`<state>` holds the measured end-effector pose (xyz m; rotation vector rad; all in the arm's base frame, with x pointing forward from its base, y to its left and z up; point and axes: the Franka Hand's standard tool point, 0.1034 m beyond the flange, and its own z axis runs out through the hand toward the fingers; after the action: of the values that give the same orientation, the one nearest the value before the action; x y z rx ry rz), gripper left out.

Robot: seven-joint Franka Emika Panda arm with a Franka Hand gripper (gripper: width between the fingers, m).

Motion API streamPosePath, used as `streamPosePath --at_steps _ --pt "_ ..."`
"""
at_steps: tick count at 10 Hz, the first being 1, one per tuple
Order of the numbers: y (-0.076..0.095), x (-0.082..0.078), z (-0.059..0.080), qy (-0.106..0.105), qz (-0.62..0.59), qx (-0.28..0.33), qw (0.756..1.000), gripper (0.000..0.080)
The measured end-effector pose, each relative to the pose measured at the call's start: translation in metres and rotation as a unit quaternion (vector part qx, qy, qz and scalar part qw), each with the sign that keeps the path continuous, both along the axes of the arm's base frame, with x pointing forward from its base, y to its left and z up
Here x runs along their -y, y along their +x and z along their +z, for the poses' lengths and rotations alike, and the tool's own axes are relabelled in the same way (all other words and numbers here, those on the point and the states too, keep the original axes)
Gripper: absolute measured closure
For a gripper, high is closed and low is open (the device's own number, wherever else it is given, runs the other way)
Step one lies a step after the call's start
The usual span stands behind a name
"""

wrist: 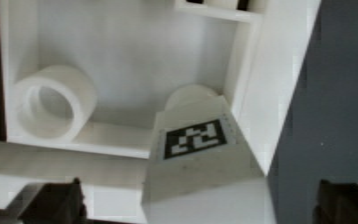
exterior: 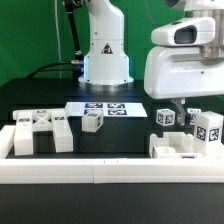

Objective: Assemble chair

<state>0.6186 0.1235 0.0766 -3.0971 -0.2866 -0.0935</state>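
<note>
My end effector (exterior: 186, 104) hung wide apart and empty over the chair parts (exterior: 178, 146) at the exterior view's right of the tabletop (exterior: 120, 135). They looked light, hard and slippery; I would pinch the tagged post (wrist: 197, 140) by its flat sides.

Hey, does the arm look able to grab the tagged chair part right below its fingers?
Probably yes: the fingers stand open either side of the tagged chair part, with nothing over it. The white piece beside it might crowd one finger.
</note>
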Motion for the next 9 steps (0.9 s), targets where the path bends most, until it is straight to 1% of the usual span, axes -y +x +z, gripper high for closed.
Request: streamPosePath --at_steps 1,2,4,5,6,7,9 --pt "0.0003 0.0015 0.0 0.0 0.0 0.0 1.0 0.021" --pt "0.0 0.0012 -0.0002 0.001 -0.007 0.0 1.0 0.021" --pt "-0.0001 0.0014 -0.0004 0.001 -0.013 -0.001 1.0 0.0482" --pt "-0.0002 0.0012 -0.0006 0.002 -0.025 -0.001 1.0 0.0482" --pt "-0.0003 0.0007 -0.0005 0.005 -0.067 -0.003 0.998 0.051" --pt "-0.0004 0.0 -0.0005 0.009 -0.111 -0.005 0.994 0.051" --pt "-0.0011 -0.0032 -0.0007 0.016 -0.21 -0.009 0.977 0.051"
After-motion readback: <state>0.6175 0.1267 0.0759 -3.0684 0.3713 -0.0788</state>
